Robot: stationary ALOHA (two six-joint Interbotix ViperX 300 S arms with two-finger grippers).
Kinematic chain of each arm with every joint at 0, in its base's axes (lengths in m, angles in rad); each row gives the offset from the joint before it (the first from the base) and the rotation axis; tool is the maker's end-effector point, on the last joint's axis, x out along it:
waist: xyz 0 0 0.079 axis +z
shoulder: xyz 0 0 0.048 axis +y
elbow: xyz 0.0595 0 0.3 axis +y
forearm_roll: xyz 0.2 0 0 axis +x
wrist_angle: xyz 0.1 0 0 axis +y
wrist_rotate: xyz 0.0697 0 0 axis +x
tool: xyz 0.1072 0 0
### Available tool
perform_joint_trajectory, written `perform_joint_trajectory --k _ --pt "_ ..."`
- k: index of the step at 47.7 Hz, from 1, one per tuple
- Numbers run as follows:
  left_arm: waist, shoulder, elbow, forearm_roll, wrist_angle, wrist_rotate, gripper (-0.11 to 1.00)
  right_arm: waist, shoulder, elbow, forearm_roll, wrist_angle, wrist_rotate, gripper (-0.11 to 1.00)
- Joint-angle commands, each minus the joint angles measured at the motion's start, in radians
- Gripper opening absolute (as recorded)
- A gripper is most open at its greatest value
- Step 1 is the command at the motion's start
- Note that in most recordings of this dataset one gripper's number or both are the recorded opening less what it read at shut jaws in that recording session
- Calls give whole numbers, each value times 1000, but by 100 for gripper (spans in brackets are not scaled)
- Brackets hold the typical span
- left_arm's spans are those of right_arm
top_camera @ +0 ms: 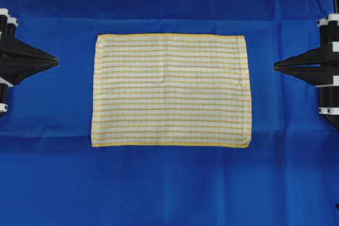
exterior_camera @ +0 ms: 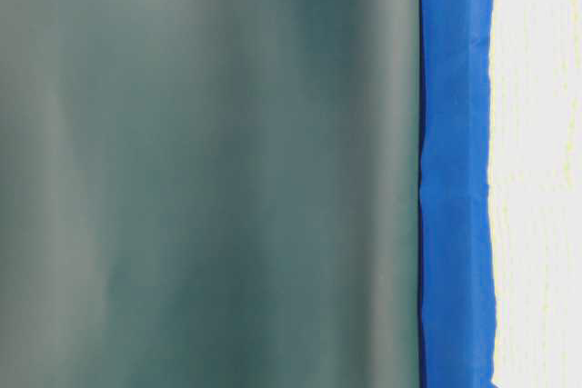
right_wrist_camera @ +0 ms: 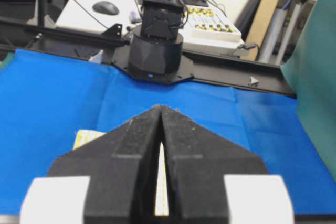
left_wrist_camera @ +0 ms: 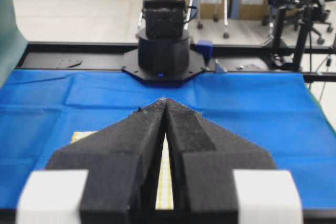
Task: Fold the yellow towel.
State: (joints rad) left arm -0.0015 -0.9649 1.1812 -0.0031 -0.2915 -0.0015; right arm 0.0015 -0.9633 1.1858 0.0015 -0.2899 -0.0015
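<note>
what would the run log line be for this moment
stage: not started | towel: flat, unfolded on blue cloth | left hand: shut, clear of towel | right hand: shut, clear of towel

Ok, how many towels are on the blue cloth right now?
1. The yellow towel lies flat and unfolded in the middle of the blue cloth, between the left gripper and the right gripper. Nothing seems hidden beneath.

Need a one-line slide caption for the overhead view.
Yellow towel lies flat and unfolded on the blue cloth, between the shut left gripper and shut right gripper.
</note>
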Motion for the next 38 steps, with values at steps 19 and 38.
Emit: perform_joint_trajectory --k 19,38 --pt "-60 -209 -52 -41 457 126 0 -11 -92 -204 -5 675 -11 0" --pt "-60 -207 -26 -41 799 71 0 -14 55 -161 -11 1206 -2 0"
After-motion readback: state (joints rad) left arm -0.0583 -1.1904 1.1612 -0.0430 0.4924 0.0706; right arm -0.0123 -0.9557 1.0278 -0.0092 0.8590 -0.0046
